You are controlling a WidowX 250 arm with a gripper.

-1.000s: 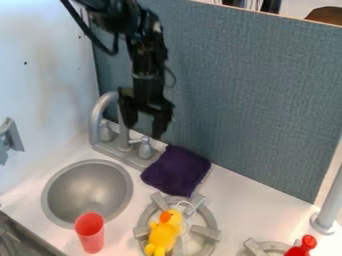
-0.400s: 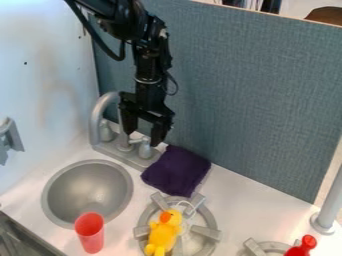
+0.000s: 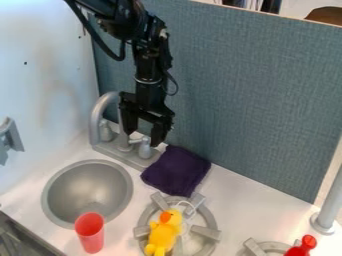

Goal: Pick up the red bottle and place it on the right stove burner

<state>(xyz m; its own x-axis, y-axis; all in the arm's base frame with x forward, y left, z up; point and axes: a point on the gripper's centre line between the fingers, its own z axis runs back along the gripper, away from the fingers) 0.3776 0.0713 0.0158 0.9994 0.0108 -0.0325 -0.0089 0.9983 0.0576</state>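
Observation:
The gripper (image 3: pixel 143 137) hangs open over the faucet (image 3: pixel 122 140) at the back of the sink, its two fingers apart with nothing between them. A folded dark purple cloth (image 3: pixel 176 170) lies on the counter just right of the faucet, below and to the right of the gripper. On the left burner (image 3: pixel 205 232) lies a yellow toy duck (image 3: pixel 164 233) with an orange beak. A red cup (image 3: pixel 90 232) stands by the front edge of the round grey sink (image 3: pixel 87 194).
A red object (image 3: pixel 302 247) is at the second burner (image 3: pixel 257 248) at the lower right. A grey post (image 3: pixel 326 211) rises at the right edge. The blue-grey panel (image 3: pixel 247 100) stands behind the counter, and a white wall (image 3: pixel 47 85) bounds the left.
Since the earliest frame the arm and gripper have come down slightly, nearer the faucet handles. Between the middle frame and now they have kept still. The objects have stayed put.

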